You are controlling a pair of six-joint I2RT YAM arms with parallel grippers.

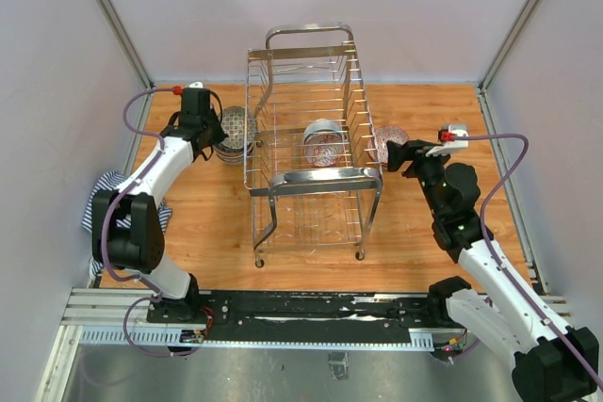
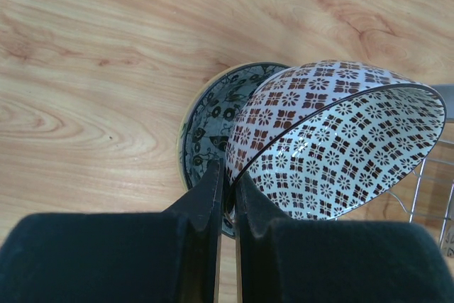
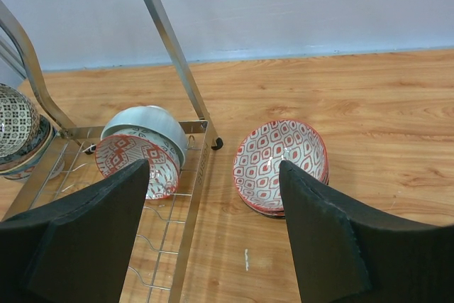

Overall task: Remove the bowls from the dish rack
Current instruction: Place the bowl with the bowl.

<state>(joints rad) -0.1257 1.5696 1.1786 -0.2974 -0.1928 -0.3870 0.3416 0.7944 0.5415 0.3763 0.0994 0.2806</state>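
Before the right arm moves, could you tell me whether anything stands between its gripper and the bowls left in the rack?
Yes: the dish rack's right-hand frame, its slanted post and low rail, lies between the right gripper and the racked bowls.

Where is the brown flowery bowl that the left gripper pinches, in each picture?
Top external: the brown-patterned bowl is just left of the dish rack.
Left wrist: centre-right, its rim pinched by the left gripper.
Right wrist: far left edge, beyond the rack.
Shared landmark: the dish rack's chrome wires.
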